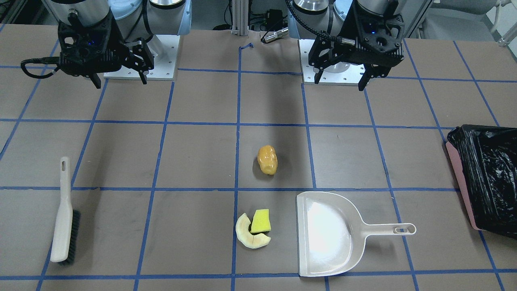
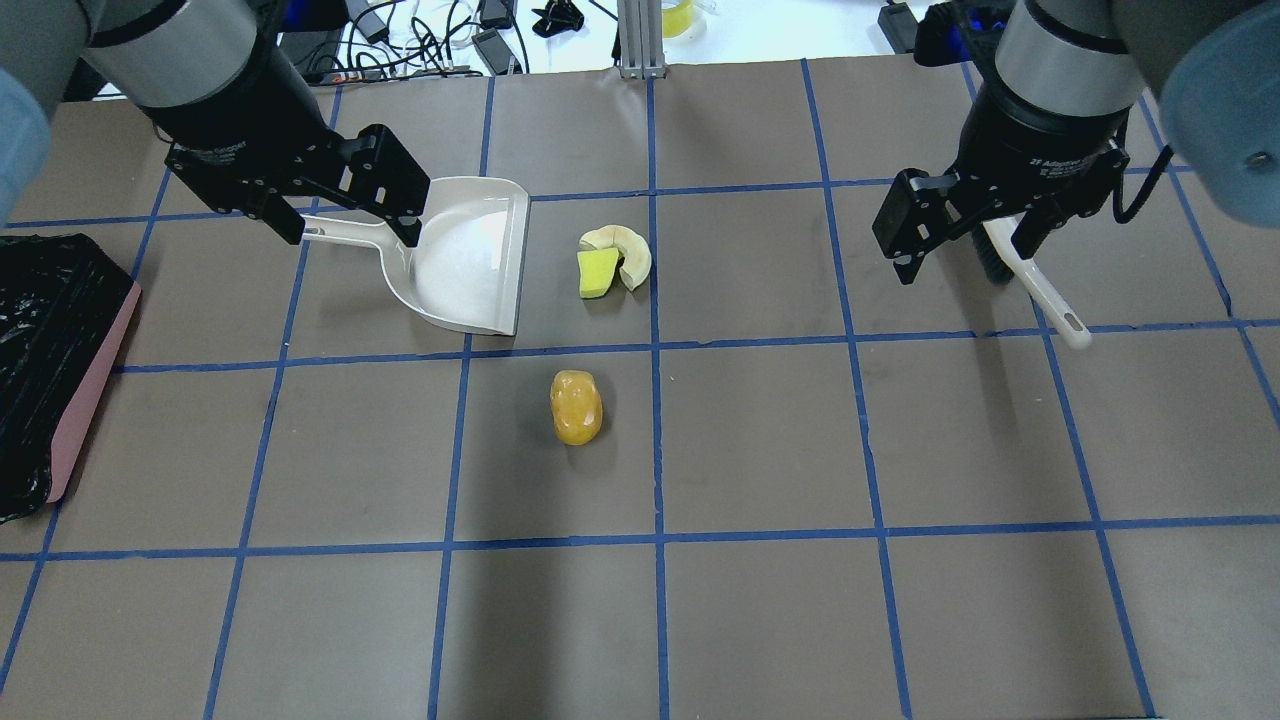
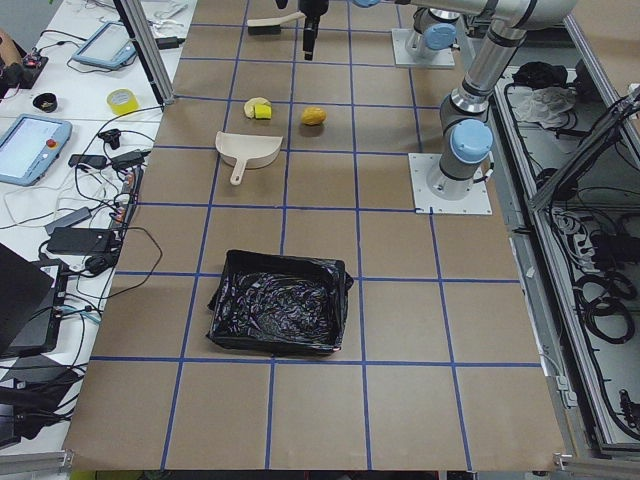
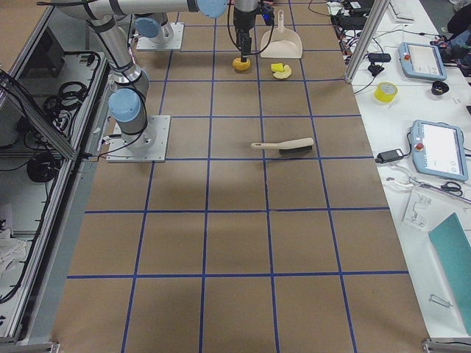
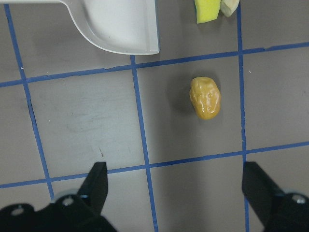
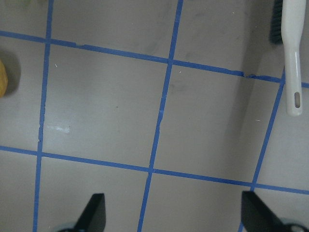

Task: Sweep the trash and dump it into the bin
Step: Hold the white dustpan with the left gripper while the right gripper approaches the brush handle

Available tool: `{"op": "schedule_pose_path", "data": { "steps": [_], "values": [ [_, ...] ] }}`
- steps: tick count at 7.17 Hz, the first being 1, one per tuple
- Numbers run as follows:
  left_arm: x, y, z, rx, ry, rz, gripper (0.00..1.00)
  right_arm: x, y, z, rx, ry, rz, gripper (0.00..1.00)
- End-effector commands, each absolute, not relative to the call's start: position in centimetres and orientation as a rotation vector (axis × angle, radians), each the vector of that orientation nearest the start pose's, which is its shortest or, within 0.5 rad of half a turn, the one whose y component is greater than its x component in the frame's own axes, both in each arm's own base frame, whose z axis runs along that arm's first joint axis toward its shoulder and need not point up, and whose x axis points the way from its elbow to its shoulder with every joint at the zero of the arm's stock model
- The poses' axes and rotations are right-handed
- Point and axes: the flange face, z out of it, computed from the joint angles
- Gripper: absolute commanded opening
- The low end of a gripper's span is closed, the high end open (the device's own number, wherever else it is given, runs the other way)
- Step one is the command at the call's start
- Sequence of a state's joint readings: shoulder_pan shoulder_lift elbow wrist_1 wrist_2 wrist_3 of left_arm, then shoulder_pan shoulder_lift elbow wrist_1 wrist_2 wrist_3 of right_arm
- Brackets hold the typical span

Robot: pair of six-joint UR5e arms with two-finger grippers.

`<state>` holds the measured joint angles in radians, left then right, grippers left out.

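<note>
While the left tool [image 1: 339, 83] and right tool [image 1: 120, 83] hang above the counter [image 1: 194, 153], jaws wide apart and empty, the potato [image 1: 267, 159] lies mid-counter. Farther out, the sponge [image 1: 261, 221] touches the slice [image 1: 246, 238], just right of the dustpan [image 1: 327, 234]. The brush [image 1: 64, 214] lies well to the right; the bin [image 1: 457, 176] sits at the left edge.

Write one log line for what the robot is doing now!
left gripper: open, empty | right gripper: open, empty | brush, dustpan: lying free | potato, slice, sponge: not in dustpan or bin
</note>
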<state>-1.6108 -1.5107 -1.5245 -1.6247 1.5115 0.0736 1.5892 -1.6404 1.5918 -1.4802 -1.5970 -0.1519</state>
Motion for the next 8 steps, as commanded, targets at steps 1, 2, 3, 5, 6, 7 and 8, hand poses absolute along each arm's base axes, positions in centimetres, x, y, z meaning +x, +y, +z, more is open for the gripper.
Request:
{"op": "schedule_pose_path", "data": {
  "steps": [1,2,3,5,6,7,8],
  "values": [
    [-15.8,-46.3,53.4,0.184,3.194,-0.085,1.0,14.0,-45.6,49.7,-0.272,3.147,0.084,1.0],
    [-15.8,-46.2,53.6,0.184,3.194,-0.092,1.0,13.8,-46.0,49.6,-0.291,3.144,0.07,1.0],
    [-15.8,-46.3,53.6,0.184,3.194,-0.09,1.0,11.6,-46.9,48.7,-0.326,3.133,0.099,1.0],
    [-15.7,-46.4,53.5,0.184,3.194,-0.088,1.0,4.0,-50.0,45.6,-0.395,3.101,0.12,1.0],
    [-15.6,-46.7,53.1,0.213,3.192,-0.079,1.0,2.3,-51.4,43.5,-0.448,3.113,0.101,1.0],
    [-14.7,-47.2,52.8,0.198,3.194,-0.073,1.0,0.2,-52.3,41.5,-0.41,3.118,0.099,1.0],
    [-13.5,-48.4,51.9,0.363,3.175,-0.097,1.0,-1.5,-53.2,39.2,-0.406,3.105,0.125,1.0]
  ]
}}
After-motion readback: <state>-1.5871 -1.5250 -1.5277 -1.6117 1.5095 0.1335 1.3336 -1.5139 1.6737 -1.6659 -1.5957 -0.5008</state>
